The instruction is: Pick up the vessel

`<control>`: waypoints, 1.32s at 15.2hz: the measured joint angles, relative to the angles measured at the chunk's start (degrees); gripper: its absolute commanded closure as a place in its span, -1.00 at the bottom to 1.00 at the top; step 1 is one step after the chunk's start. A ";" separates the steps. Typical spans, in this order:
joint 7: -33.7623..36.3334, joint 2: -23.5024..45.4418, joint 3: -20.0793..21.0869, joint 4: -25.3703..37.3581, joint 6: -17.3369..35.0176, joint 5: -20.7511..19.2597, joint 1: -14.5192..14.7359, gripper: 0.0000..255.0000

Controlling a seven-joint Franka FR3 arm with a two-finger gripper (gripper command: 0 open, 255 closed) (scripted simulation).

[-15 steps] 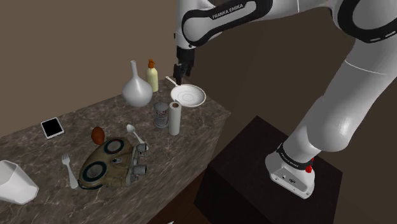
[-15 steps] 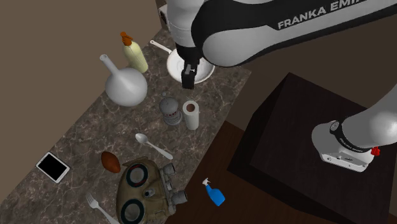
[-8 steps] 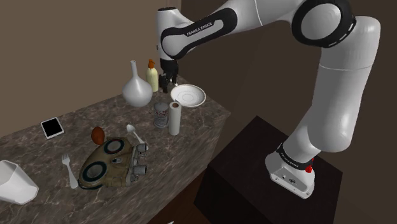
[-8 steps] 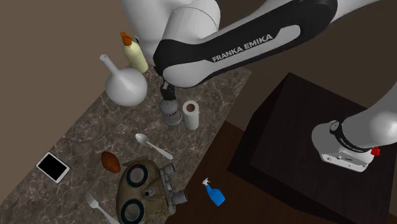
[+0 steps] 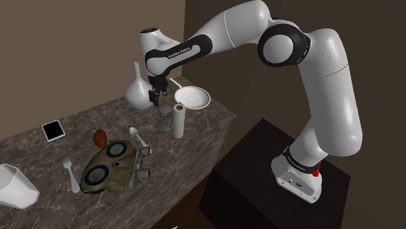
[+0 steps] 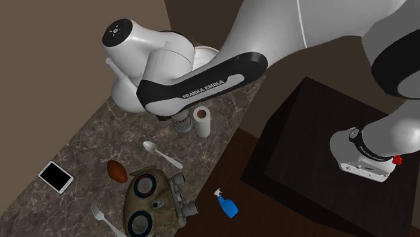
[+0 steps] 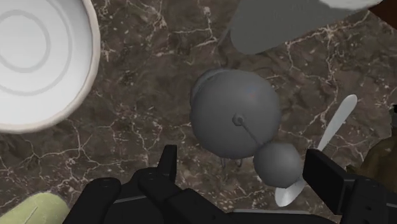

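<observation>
The vessel (image 5: pixel 164 116) is a small grey round-lidded pot on the dark marble counter, between a white long-necked flask (image 5: pixel 138 92) and a white paper roll (image 5: pixel 178 120). From above, the vessel (image 7: pixel 235 114) shows a domed lid with a knob, and a thin line runs from it to a small grey ball (image 7: pixel 278 163). My gripper (image 5: pixel 156 99) hangs low between flask and vessel, on the vessel's wall side. The gripper (image 7: pixel 247 172) is open and holds nothing, with the ball between its fingers untouched. The arm hides part of the flask (image 6: pixel 121 91); the vessel (image 6: pixel 180 123) shows below the arm.
A white pan (image 7: pixel 38 57) lies beyond the vessel, a yellowish bottle (image 7: pixel 32 207) by the wall. A spoon (image 5: pixel 135 135), a brown lump (image 5: pixel 99 137), a goggled mask (image 5: pixel 114 168), a fork (image 5: pixel 70 174) and a tablet (image 5: pixel 54 131) lie further along. A blue spray bottle (image 6: pixel 227 204) is on the floor.
The gripper has travelled from above the pan toward the shoulder view's left and downward, ending beside the flask near the vessel. Its fingers stay apart. Nothing on the counter has moved.
</observation>
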 measured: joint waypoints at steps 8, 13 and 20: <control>-0.45 11.20 -0.40 11.20 -0.92 -1.17 1.90 -1.00; -0.47 12.33 -0.51 11.15 0.27 -1.28 1.86 1.00; -0.48 12.35 -0.52 11.19 0.32 -1.28 1.85 1.00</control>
